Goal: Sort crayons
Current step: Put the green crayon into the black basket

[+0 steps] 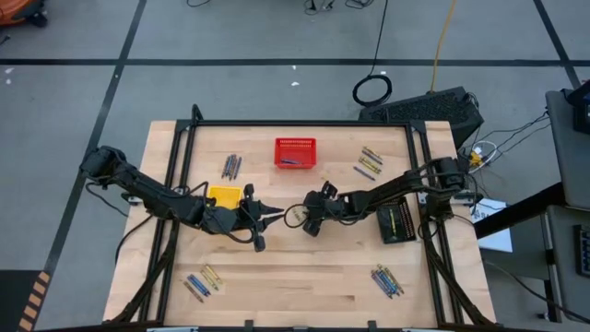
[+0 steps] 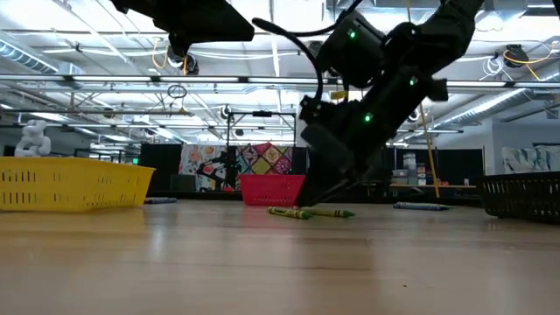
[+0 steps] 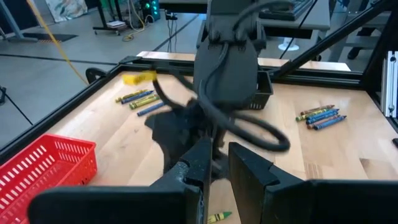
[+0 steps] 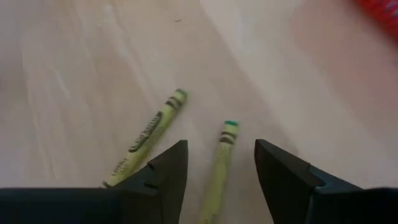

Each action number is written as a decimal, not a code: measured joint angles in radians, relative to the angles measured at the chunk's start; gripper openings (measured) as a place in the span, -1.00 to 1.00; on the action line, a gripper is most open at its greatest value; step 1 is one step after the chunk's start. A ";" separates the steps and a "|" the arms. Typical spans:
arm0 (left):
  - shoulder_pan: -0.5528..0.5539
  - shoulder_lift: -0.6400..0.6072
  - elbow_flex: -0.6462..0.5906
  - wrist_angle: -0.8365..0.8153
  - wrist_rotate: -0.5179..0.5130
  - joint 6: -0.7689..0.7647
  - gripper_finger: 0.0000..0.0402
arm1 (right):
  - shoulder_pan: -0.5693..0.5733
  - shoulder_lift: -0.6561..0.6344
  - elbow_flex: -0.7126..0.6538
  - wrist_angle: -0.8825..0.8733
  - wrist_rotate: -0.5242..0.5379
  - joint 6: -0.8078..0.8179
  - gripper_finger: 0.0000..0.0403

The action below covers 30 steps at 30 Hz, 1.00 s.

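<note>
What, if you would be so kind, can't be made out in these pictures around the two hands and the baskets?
- Red basket: high view, its contents are too small to name.
- Yellow basket: low view, its wall hides the inside; the left arm covers part of it from above.
- Green crayons: right wrist view, the right hand, open, cuts off their near ends.
- Left hand: low view, part of it falls above the picture edge.

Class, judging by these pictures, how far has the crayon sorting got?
Done: a few crayons lie in the red basket. In hand: right gripper, jaws open, straddles a yellow-green crayon mid-table. Left: four loose piles.
</note>
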 joint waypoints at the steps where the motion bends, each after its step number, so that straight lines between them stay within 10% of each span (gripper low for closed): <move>1: 0.000 0.000 0.000 0.001 0.000 0.000 -0.71 | 0.000 -0.017 0.000 -0.018 0.007 -0.008 -0.15; 19: 0.000 0.000 0.000 -0.005 0.000 0.000 -0.71 | 0.005 -0.046 -0.089 -0.066 0.022 -0.026 -0.18; 30: 0.000 0.000 0.000 -0.007 0.000 0.000 -0.71 | 0.027 -0.044 -0.172 -0.059 -0.011 -0.014 -0.95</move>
